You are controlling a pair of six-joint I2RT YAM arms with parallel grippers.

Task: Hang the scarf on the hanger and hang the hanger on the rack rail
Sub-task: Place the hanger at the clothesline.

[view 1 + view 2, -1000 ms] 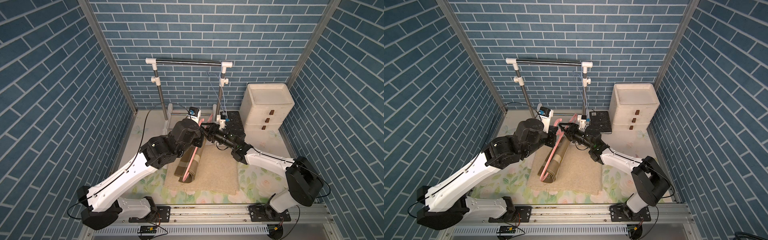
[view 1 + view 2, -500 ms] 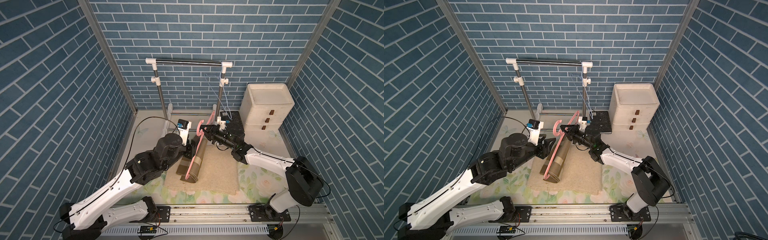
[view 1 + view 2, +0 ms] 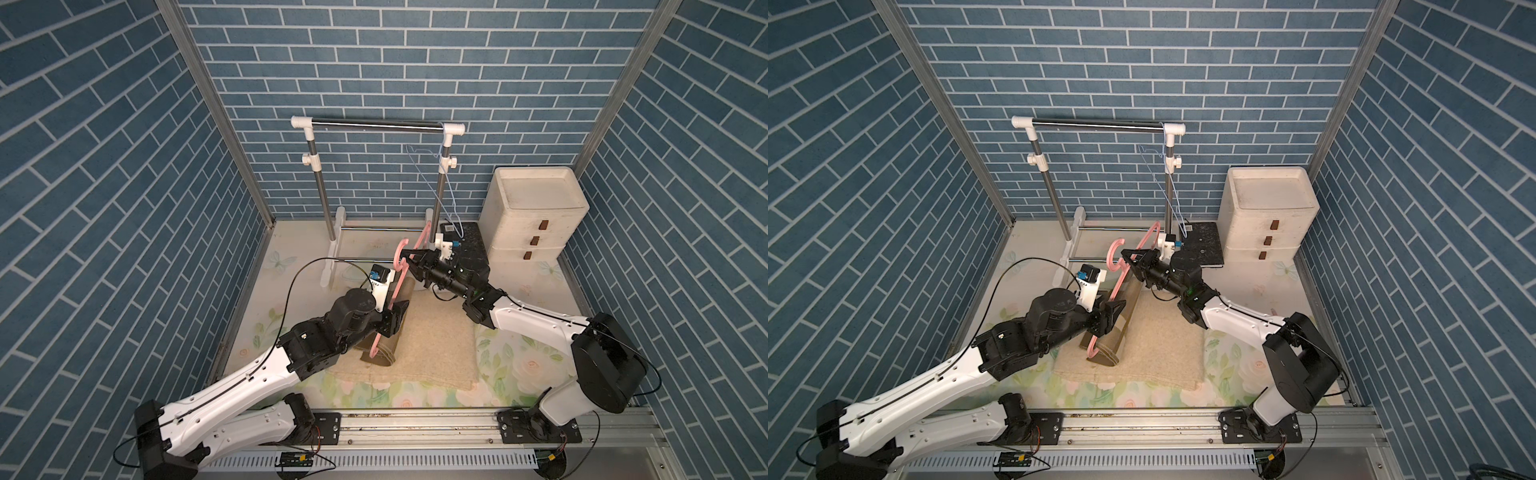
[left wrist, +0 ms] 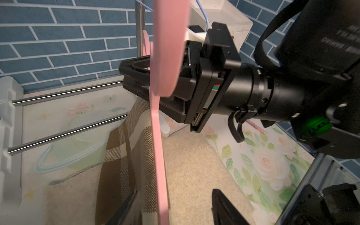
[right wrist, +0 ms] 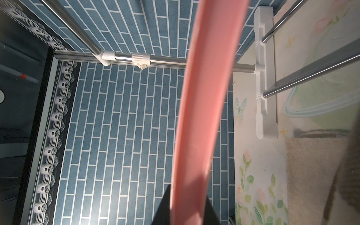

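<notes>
Step in hand, by my judgement: settling the scarf onto the hanger, with the hanger already under control. The right gripper has its jaws clamped on the pink plastic hanger close to the hook, holding it tilted, one end raised and the other low over the beige cloth spread on the desk. The brown plaid woven scarf, folded into a long strip, runs alongside the hanger's lower arm, its bottom end resting on the cloth (whether it passes over a bar cannot be told). The left gripper hangs low with jaws apart and holds nothing. The pink arm and the scarf's edge lie between the jaws without visible contact. The next move likely calls for the left jaws to close on the hanger's arm together with the scarf's edge, so the right gripper can let go.
</notes>
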